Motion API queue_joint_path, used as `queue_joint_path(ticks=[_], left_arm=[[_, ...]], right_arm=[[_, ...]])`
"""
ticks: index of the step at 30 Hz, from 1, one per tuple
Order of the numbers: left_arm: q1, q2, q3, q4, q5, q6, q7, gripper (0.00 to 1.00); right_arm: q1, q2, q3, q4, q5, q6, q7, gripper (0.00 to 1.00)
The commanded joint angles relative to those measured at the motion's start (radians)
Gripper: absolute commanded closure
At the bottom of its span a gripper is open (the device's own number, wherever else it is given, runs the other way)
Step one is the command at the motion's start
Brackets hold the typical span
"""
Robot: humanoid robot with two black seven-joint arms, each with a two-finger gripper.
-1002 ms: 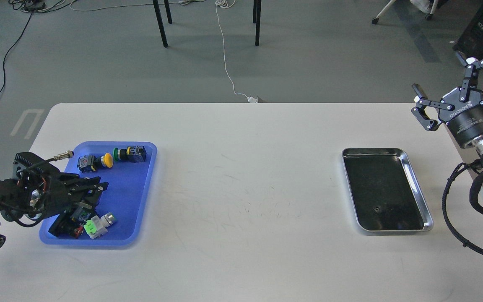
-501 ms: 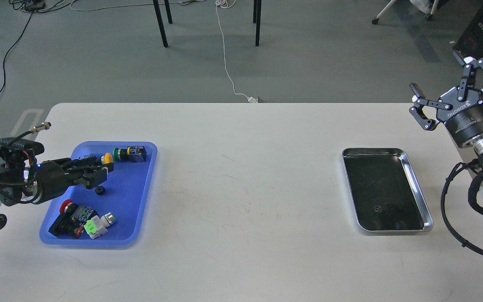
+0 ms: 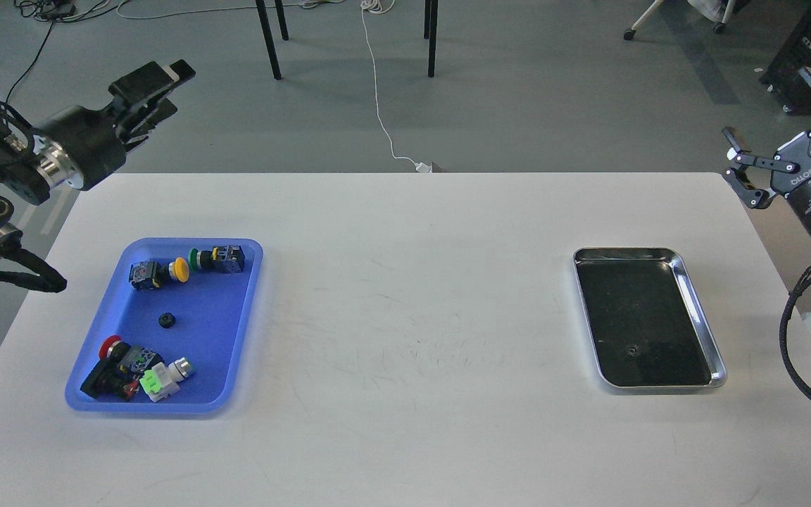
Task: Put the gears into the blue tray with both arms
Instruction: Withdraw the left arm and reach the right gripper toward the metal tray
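The blue tray (image 3: 217,331) lies on the left of the white table. One small black gear (image 3: 167,320) rests on its bare middle. A second tiny gear (image 3: 632,349) sits on the dark lining of the steel tray (image 3: 659,251) at the right. My left gripper (image 3: 174,88) is raised high above the table's far left corner, open and empty, well away from the blue tray. My right gripper (image 3: 769,103) hangs open and empty beyond the table's far right corner, up and right of the steel tray.
Push-button switches lie in the blue tray: a yellow-capped one (image 3: 159,273) and a green one (image 3: 219,258) at the far end, a red and green cluster (image 3: 134,370) at the near end. Bare tabletop (image 3: 412,317) separates the two trays.
My left gripper let go of a gear in the blue tray, then rose up and back off the tray. My right gripper drifted right and slightly upward.
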Motion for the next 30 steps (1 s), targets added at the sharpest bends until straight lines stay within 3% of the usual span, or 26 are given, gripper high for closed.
queue_joint_path(ticks=[1, 9, 15, 19, 23, 30], left_arm=[[-0.013, -0.041, -0.031, 0.003, -0.169, -0.001, 0.003, 0.04], [-0.024, -0.107, -0.134, 0.015, -0.382, -0.001, 0.013, 0.03], [-0.022, -0.16, -0.174, 0.036, -0.62, -0.001, 0.033, 0.03], [-0.015, -0.214, -0.243, 0.076, -0.703, 0.0, 0.033, 0.03], [-0.012, -0.281, -0.298, 0.179, -0.738, -0.001, 0.047, 0.03], [0.019, -0.294, -0.317, 0.184, -0.809, -0.001, 0.052, 0.02]], right_arm=[[0.0, -0.002, 0.021, 0.0, 0.0, 0.0, 0.0, 0.01], [0.003, -0.008, 0.026, 0.005, -0.012, 0.0, 0.0, 0.01], [0.008, -0.181, 0.018, 0.132, -0.053, 0.0, -0.003, 0.01], [0.072, -0.279, -0.023, 0.204, -0.235, 0.0, -0.012, 0.01], [0.253, -0.313, -0.212, 0.252, -0.518, 0.0, -0.015, 0.01], [0.696, -0.264, -0.748, 0.287, -0.924, 0.0, -0.012, 0.01]])
